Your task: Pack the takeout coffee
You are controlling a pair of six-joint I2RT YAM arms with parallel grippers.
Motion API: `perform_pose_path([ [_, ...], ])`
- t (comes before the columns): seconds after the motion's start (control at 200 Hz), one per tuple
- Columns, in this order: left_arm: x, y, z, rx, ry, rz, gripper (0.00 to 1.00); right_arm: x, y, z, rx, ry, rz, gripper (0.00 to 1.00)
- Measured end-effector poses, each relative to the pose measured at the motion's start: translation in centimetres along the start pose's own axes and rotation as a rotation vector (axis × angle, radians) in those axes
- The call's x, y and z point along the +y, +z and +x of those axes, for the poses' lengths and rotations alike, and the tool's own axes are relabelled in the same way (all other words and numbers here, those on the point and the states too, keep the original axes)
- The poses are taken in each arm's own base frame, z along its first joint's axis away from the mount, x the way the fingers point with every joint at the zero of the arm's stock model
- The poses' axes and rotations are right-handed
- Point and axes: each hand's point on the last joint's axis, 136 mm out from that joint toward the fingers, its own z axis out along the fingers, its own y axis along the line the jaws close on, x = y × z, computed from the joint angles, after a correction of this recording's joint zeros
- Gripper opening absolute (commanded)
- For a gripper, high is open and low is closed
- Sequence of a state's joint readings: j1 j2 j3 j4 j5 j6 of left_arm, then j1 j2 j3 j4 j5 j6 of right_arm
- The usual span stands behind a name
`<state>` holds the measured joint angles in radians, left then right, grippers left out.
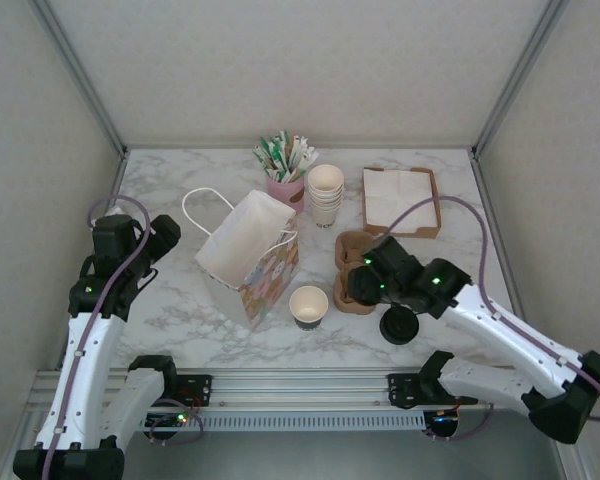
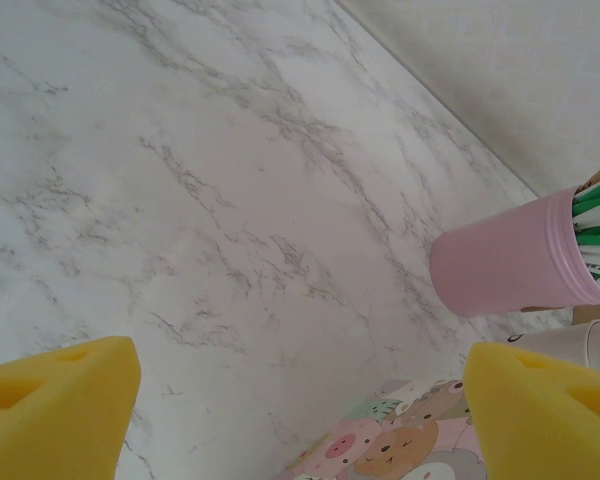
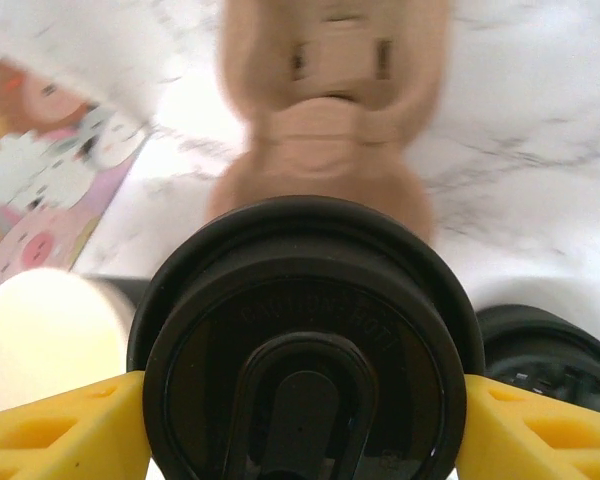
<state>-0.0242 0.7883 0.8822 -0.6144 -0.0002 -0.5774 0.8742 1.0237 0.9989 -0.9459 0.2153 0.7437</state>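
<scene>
Our right claw [image 3: 302, 432] is closed on the black lid [image 3: 302, 290] of the takeout coffee, one yellow pad [image 3: 50, 430] pressed against each side of its rim. It holds the lid above the worktop [image 1: 180, 300], between the brown cup carrier [image 1: 350, 245] and an open cup [image 1: 308, 303] that stands just beside the paper bag [image 1: 248, 255]. The lid hides what is below it, so we cannot tell whether a cup hangs from it. Our left claw [image 2: 300, 405] is open and holds nothing. It hovers over bare marble near the pink cup [image 2: 505, 260] of stirrers and the bag's printed side.

We judge the grip to be the main risk. The pads pinch only a thin, rounded plastic rim, so a quick swing or a slight tilt could let the lid rotate or pop out. If a full cup does hang from it, the lid could pull off and spill the drink. The open cup is near the claw's path, and a low pass could tip it against the bag. The bag itself is soft-sided, with nothing bracing it, so a nudge on its lip may fold the mouth shut or push the bag along the worktop. A spare lid [image 1: 399, 325] lies under the right arm, where the arm could sweep it away.
</scene>
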Motion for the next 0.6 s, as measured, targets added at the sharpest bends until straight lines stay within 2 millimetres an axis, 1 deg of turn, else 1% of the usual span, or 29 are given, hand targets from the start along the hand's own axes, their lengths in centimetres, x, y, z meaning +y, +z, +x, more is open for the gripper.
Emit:
perform_pose_path([
  [0.015,0.0,0.0,0.0,0.0,0.0,0.0,0.84,0.8,0.0,0.1,0.006,-0.023,-0.01,0.74],
  [0.115,0.0,0.0,0.0,0.0,0.0,0.0,0.84,3.8,0.3,0.4,0.025,-0.124,-0.037,0.74],
  [0.275,0.0,0.0,0.0,0.0,0.0,0.0,0.84,6.8,1.1,1.5,0.063,-0.234,-0.045,0.74],
  [0.345,0.0,0.0,0.0,0.0,0.0,0.0,0.84,7.6,1.3,1.9,0.076,-0.265,-0.046,0.74],
  [0.596,0.0,0.0,0.0,0.0,0.0,0.0,0.84,9.5,2.3,2.6,0.11,-0.313,-0.033,0.74],
])
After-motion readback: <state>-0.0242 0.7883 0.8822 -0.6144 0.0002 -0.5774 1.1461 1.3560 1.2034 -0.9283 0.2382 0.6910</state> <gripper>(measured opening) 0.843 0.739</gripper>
